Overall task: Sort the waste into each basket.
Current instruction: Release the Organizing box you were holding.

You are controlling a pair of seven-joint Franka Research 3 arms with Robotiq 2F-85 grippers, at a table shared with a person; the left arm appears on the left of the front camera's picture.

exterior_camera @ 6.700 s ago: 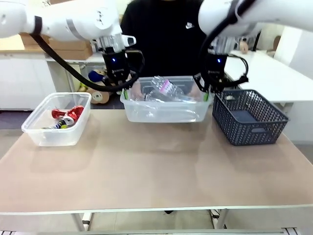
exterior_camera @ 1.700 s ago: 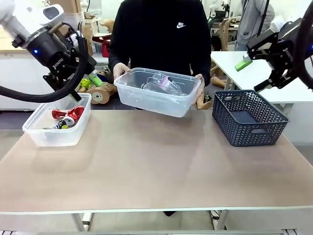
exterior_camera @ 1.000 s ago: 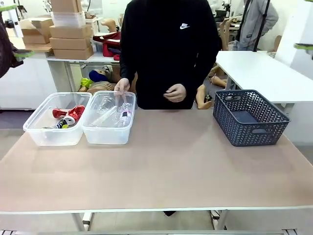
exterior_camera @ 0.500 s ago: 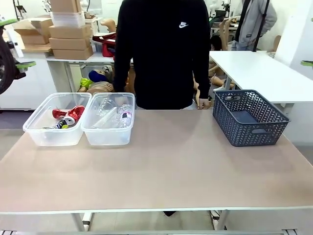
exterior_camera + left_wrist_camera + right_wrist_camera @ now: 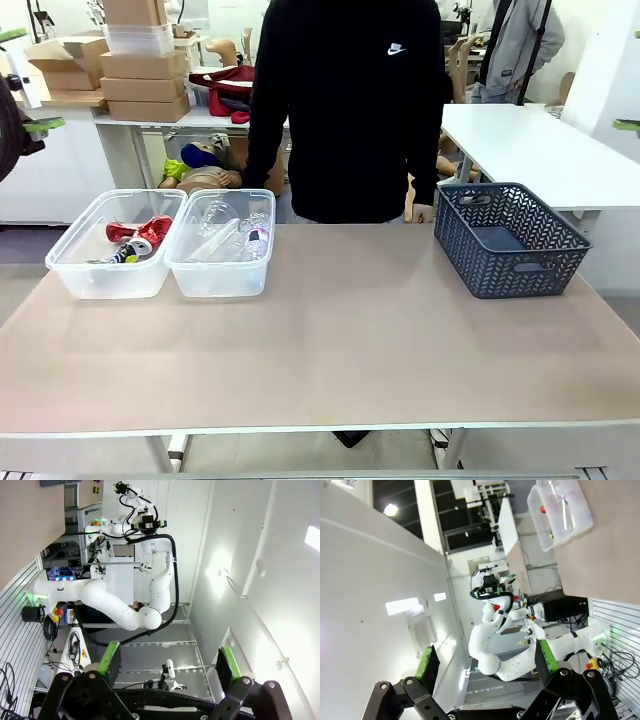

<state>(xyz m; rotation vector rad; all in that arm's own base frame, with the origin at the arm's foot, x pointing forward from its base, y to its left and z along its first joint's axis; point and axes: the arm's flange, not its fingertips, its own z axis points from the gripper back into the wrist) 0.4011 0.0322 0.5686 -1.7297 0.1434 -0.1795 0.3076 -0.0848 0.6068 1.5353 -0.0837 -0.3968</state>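
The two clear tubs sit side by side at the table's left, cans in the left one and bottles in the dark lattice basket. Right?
Not quite. The front view shows the bottles in the right-hand clear tub, beside the cans' tub. The lattice basket holds no bottles.

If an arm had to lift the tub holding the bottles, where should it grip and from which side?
Probably the thick rim of the bottle tub, at its near short wall, coming from above: that edge faces open table, while its left wall sits against the can tub.

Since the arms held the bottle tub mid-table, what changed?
Both claws let go of the bottle tub and drew back, open. The person carried it left, beside the can tub, then dropped both hands. Can tub and grey basket stayed.
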